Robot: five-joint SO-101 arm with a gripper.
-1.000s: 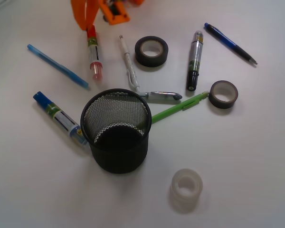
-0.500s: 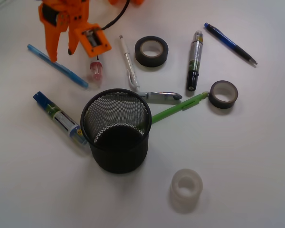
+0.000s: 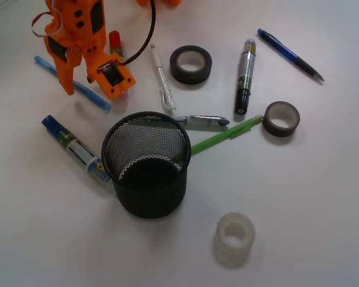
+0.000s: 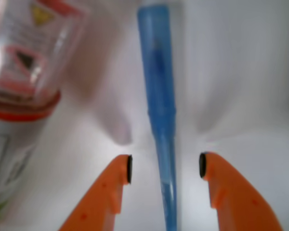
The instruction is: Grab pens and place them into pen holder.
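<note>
My orange gripper [image 3: 79, 84] is open and straddles the light blue pen [image 3: 93, 97] at the far left; in the wrist view the pen [image 4: 160, 120] runs between the two fingertips [image 4: 127, 168] without touching them. The black mesh pen holder [image 3: 146, 164] stands empty in the middle. The clear-white pen [image 3: 161, 78], silver pen [image 3: 202, 122] and green pen [image 3: 227, 134] lie just behind and right of it. The dark blue pen [image 3: 290, 54] lies at the far right.
A red-capped marker [image 3: 115, 43] lies beside the gripper and also shows in the wrist view [image 4: 24, 72]. A blue-capped marker [image 3: 73, 149] lies left of the holder, a black-capped marker [image 3: 245, 76] right. Two dark tape rolls [image 3: 191, 64] [image 3: 281, 118] and a translucent roll [image 3: 234, 238] lie about.
The gripper has moved from the top edge down and left over the light blue pen, and its fingers now straddle the pen near the table.
</note>
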